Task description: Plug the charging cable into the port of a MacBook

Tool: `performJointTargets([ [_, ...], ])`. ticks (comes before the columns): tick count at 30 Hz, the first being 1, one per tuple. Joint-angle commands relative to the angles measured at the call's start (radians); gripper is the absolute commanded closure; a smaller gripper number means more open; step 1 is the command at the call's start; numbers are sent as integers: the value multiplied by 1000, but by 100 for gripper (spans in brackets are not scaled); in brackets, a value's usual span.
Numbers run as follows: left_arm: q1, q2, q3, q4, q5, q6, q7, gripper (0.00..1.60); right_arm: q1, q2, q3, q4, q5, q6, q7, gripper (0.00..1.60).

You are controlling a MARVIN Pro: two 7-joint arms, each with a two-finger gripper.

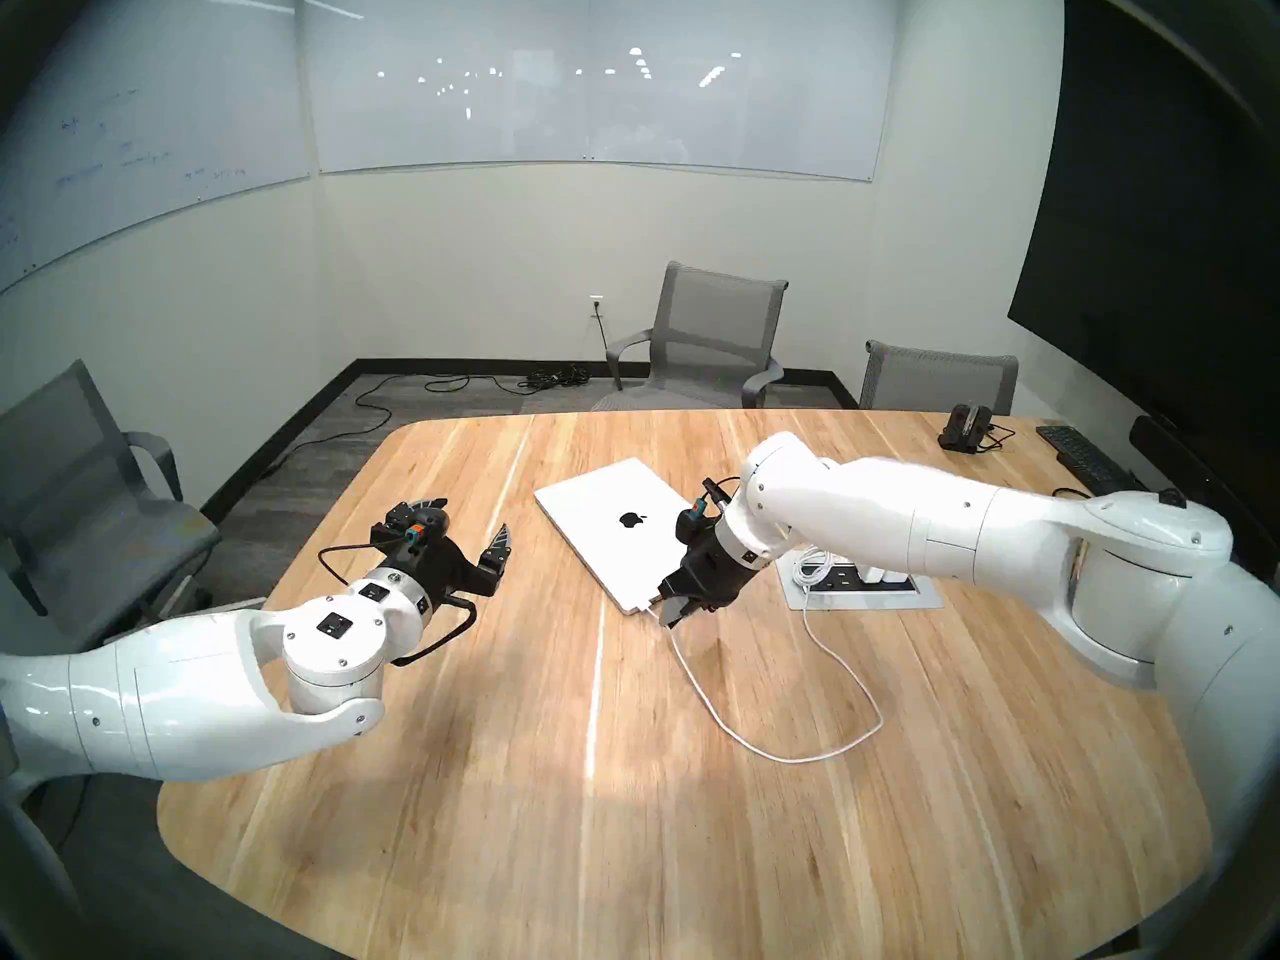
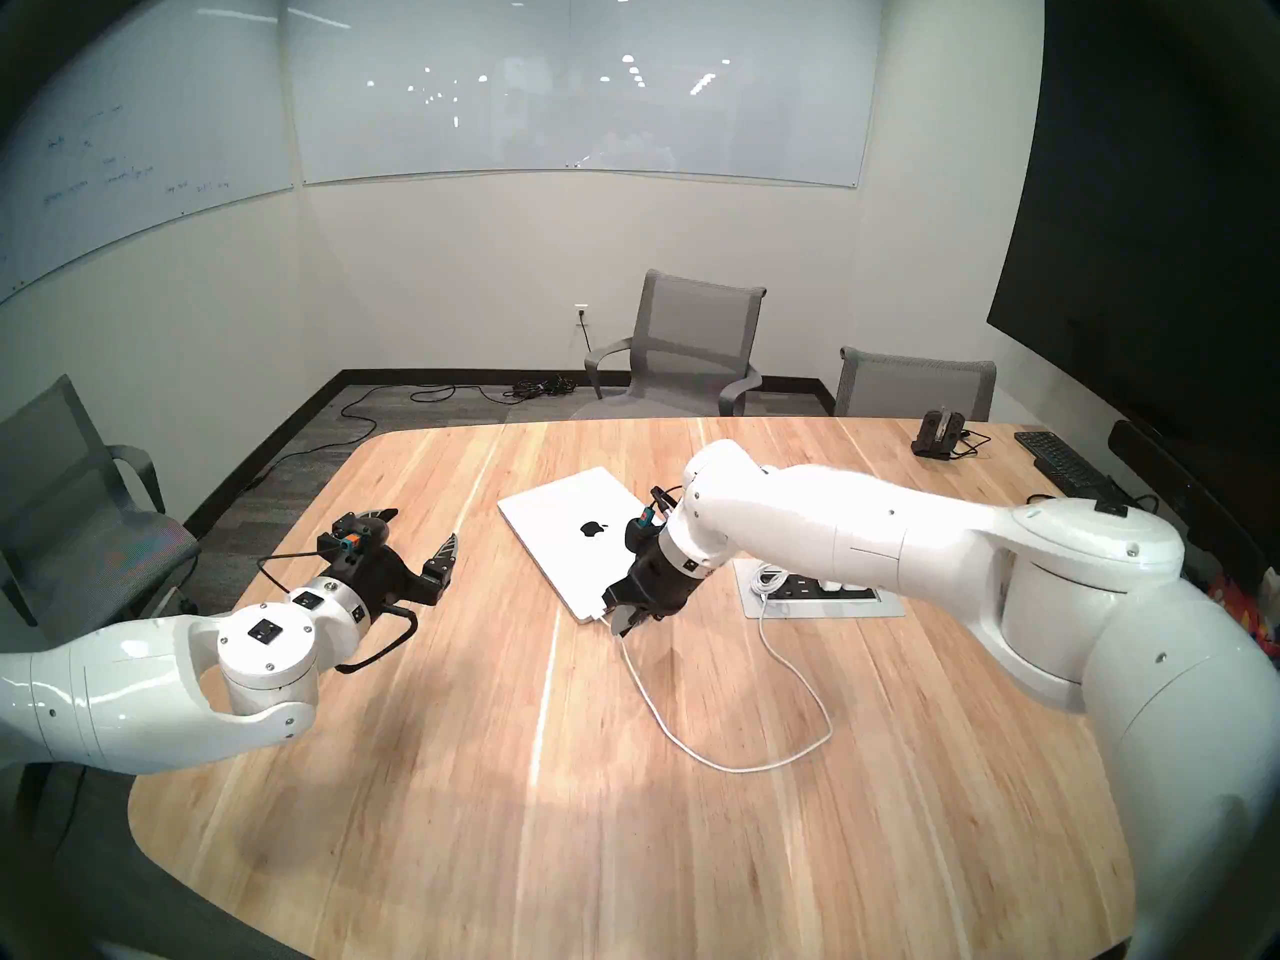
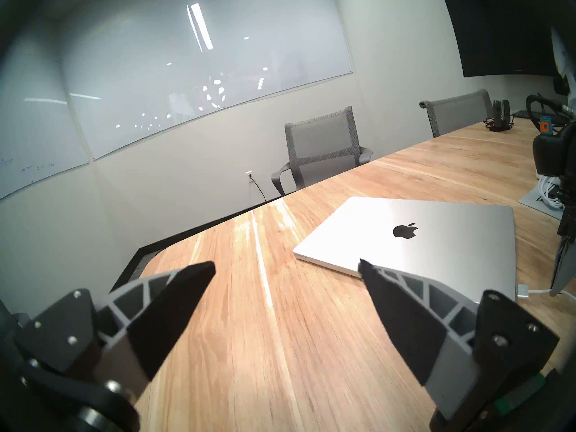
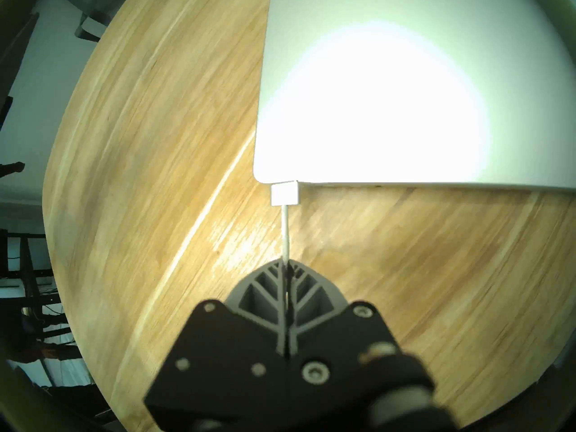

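The right gripper [image 4: 286, 266] is pinching the charging cable [image 4: 285, 232] between its closed fingers, gripping the thin white cord a short way behind the flat connector [image 4: 285, 193]. In the right wrist view the connector is sitting against the near edge of the MacBook [image 4: 389, 110], just beside its rounded corner; whether it is fully seated in the port I cannot tell, though its front face is touching the laptop's side. The lid there is glaring white under a bright reflection.

From the head camera, the right gripper [image 1: 675, 609] is hovering low over the wooden table [image 1: 485, 799] at the laptop's nearest corner, with the cable [image 1: 796, 754] trailing out behind it in a wide loop across the tabletop and running back up to the recessed power outlet panel [image 1: 866, 595] set into the table near the right arm. A bundled coil of white cable [image 1: 810, 567] is lying at that panel too. The MacBook [image 1: 609, 522] is lying closed and flat near the middle of the table, its black apple logo facing up.

The left gripper [image 1: 478, 526] is holding nothing, its fingers spread wide apart, and is hanging above the table well to the left of the laptop. In the left wrist view the left gripper [image 3: 286, 266] is pointing toward the MacBook [image 3: 436, 244], and the connector [image 3: 524, 288] is showing at the laptop's near side edge.

Beyond the table, grey mesh office chairs [image 1: 713, 335] are standing along the far side, and a black keyboard [image 1: 1084, 456] is lying near the table's far right edge.
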Motion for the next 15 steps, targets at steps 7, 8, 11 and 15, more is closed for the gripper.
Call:
performJointTargets([
  [7, -14, -1, -13, -2, -2, -4, -1, 0, 29, -4, 10, 17, 14, 3, 39, 160],
  [8, -14, -1, -13, -2, -2, -4, -1, 0, 29, -4, 8, 19, 14, 3, 45, 160],
  [11, -14, -1, -13, -2, -2, -4, -1, 0, 29, 1, 10, 23, 22, 3, 70, 160],
  [15, -14, -1, -13, -2, -2, -4, -1, 0, 32, 5, 4, 23, 18, 3, 77, 160],
])
